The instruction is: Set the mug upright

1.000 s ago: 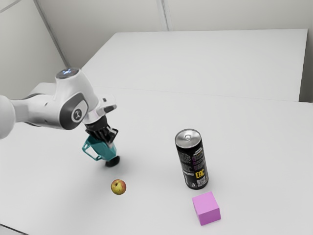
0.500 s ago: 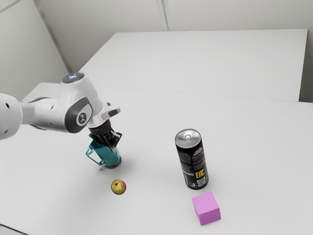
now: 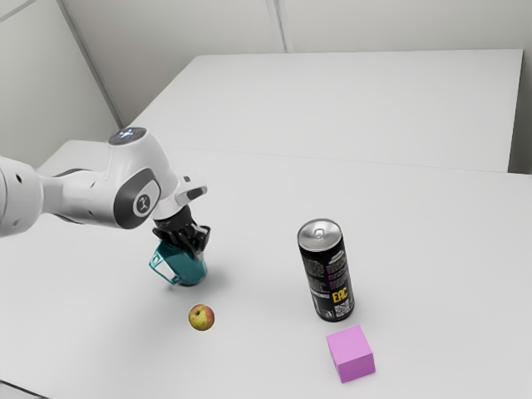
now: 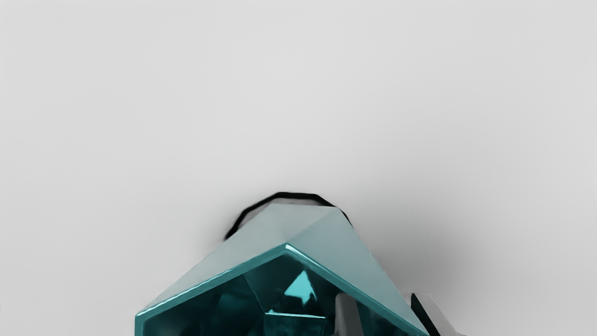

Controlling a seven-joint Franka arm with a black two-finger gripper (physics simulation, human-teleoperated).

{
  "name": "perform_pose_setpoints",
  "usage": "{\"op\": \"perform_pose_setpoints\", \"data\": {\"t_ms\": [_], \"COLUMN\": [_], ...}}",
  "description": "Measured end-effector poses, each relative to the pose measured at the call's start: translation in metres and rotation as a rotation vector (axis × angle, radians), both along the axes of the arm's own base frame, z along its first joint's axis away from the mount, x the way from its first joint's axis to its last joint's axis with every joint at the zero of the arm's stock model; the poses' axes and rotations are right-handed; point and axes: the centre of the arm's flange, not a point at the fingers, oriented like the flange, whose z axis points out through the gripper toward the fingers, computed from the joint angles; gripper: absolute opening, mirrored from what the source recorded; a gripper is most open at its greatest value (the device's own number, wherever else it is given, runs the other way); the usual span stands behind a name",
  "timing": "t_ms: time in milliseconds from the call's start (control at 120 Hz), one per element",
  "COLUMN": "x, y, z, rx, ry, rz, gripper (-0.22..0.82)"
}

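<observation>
Teal sides that leaned hard a second ago have swung much closer to vertical: the mug (image 3: pixel 188 269) has its dark base (image 4: pixel 298 195) almost beneath it, where before that base stuck out toward the exterior view's right. The gripper (image 3: pixel 196 248) has come down a little and shifted toward that same side, the mug coming round with it. It is open around the mug's wall, one finger (image 4: pixel 348 318) inside the opening and the other finger (image 4: pixel 434 315) outside, with the rim (image 4: pixel 210 282) running between them. The mug is at the bench (image 3: pixel 258 349), behind the apple (image 3: pixel 201 317) as the exterior view shows it, handle (image 3: pixel 164 264) toward that view's left. The can (image 3: pixel 326 270) and cube (image 3: pixel 351 354), well apart from it, have stayed put. For the task this looks like the closing part of the righting, though I cannot tell whether the base rests flat yet. My judgement is that the fingers should stay around it until it sits flat, since pulling away on one edge could rock the mug over.
</observation>
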Motion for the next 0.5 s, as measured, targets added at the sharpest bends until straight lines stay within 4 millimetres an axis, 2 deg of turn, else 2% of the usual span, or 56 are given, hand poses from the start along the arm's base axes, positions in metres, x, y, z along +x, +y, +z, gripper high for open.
{"op": "perform_pose_setpoints", "data": {"t_ms": [200,367,500], "x": [-0.001,-0.002,-0.003], "y": [-0.004,-0.01,-0.011], "z": [0.015,0.032,0.047], "rx": [0.005,0.01,0.016], "ry": [-0.032,-0.066,-0.095], "rz": [-0.009,-0.022,-0.025], "gripper": [0.16,0.37,0.47]}}
